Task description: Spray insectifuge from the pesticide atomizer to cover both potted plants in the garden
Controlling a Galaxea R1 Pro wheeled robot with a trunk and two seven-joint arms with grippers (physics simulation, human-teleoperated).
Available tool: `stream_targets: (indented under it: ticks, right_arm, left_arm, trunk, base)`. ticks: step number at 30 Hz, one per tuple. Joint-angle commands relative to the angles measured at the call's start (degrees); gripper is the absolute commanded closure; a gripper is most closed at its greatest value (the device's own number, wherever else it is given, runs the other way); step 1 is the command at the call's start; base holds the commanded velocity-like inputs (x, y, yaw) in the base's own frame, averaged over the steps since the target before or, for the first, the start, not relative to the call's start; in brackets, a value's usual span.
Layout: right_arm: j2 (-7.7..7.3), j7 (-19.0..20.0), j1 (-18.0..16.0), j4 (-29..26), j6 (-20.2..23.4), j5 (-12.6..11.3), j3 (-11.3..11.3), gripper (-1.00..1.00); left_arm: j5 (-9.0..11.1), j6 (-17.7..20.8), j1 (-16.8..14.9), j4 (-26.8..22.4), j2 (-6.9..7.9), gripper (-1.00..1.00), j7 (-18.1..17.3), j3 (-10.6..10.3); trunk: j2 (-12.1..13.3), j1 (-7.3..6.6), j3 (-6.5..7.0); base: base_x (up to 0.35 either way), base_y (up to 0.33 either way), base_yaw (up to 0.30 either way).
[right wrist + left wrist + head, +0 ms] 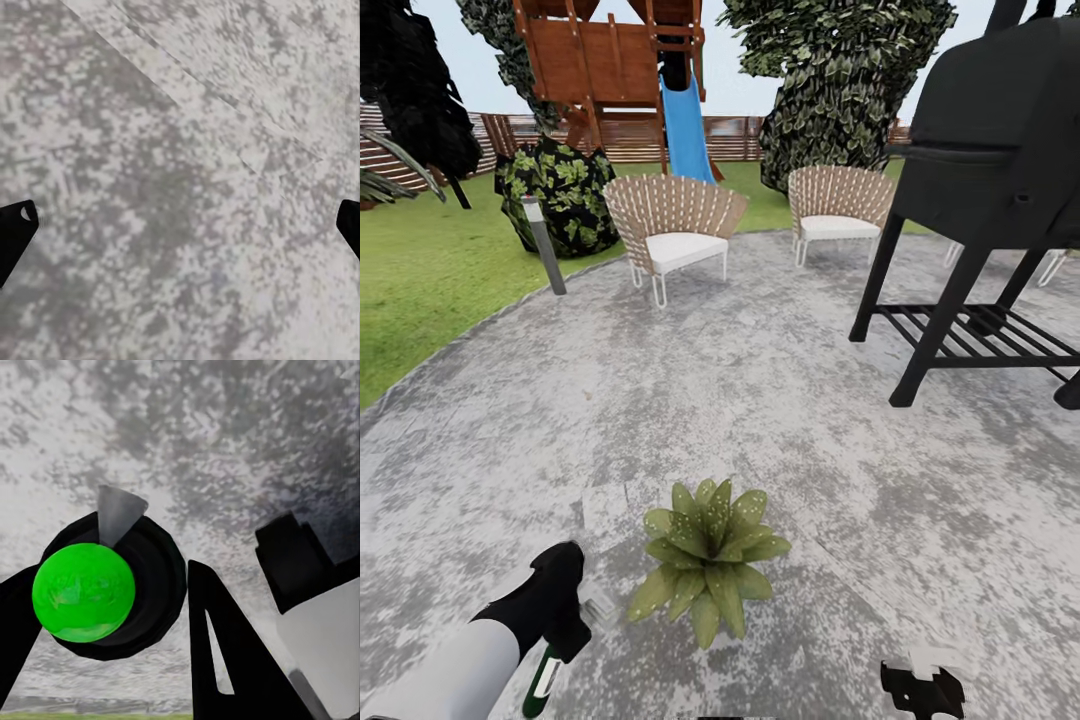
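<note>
A potted plant [708,560], a low rosette of pointed green leaves dotted with whitish insectifuge specks [712,520], stands on the grey patio just ahead of me. Just left of it, my left gripper [567,622] is shut on the pesticide atomizer [543,680], whose pale nozzle [598,606] points toward the plant. In the left wrist view the atomizer [84,592] shows its bright green round end and dark body between the black fingers [225,652]. My right gripper [923,688] hangs open to the plant's right, over bare paving, with its fingertips [15,234] far apart.
A black grill on legs [970,200] stands at the right. Two wicker chairs [672,225] [838,208] sit at the patio's far edge, a grey bollard lamp [544,245] at its left rim. Lawn [430,280], bushes, a playset slide [685,125] and the fence lie beyond.
</note>
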Motion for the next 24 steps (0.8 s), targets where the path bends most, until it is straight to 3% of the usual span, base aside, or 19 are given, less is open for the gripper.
stream_targets:
  ticks: [1,11,14,16,18,20,21,24]
  right_arm:
    - [0.01,-0.2,0.0,0.1,-0.2,0.6,-0.5,-1.0]
    - [0.01,-0.2,-0.1,0.0,-0.2,0.6,-0.5,-1.0]
    - [0.08,-0.2,0.0,0.1,-0.2,0.6,-0.5,-1.0]
    - [0.04,-0.2,0.0,0.1,-0.2,0.6,-0.5,-1.0]
    - [0.02,-0.2,0.0,0.1,-0.2,0.6,-0.5,-1.0]
    - [-0.03,-0.2,0.0,0.1,-0.2,0.7,-0.5,-1.0]
    - [-0.1,-0.2,0.0,0.2,-0.2,0.7,-0.5,-1.0]
    - [-0.21,-0.2,0.0,0.2,-0.1,0.7,-0.5,-1.0]
  left_arm:
    - [-0.5,0.1,0.0,-0.1,0.0,1.0,-0.4,-0.2]
    - [-0.3,0.1,0.0,-3.1,0.0,1.0,-0.2,0.5]
    - [-0.3,-0.3,0.0,-3.7,-0.23,1.0,-0.2,3.7]
    - [-0.3,-2.9,0.0,-3.7,-0.22,1.0,-0.2,5.5]
    - [-0.3,-7.9,0.0,-3.4,-0.32,1.0,-0.1,9.6]
    - [-0.4,-9.7,0.1,-3.2,-0.35,1.0,-0.1,12.8]
    - [-0.4,-10.3,0.1,-3.1,-0.32,1.0,-0.1,13.9]
    - [-0.7,-10.7,0.1,-3.1,-0.37,1.0,-0.1,14.4]
  trunk:
    - [-0.4,0.21,-0.31]
    - [-4.4,2.41,-2.83]
    - [-5.7,3.07,-3.59]
    - [-6.5,3.51,-4.01]
    - [-7.3,3.95,-4.39]
    - [-8.1,4.39,-4.76]
    - [-8.5,4.61,-4.94]
    - [-8.5,4.66,-5.38]
  base:
    - [0.0,0.0,0.156]
    - [0.0,0.0,0.155]
    - [0.0,0.0,0.075]
    - [0.0,0.0,0.015]
    - [0.0,0.0,0.005]
    - [0.0,0.0,0.001]
    - [0.0,0.0,0.0]
    - [0.0,0.0,0.0]
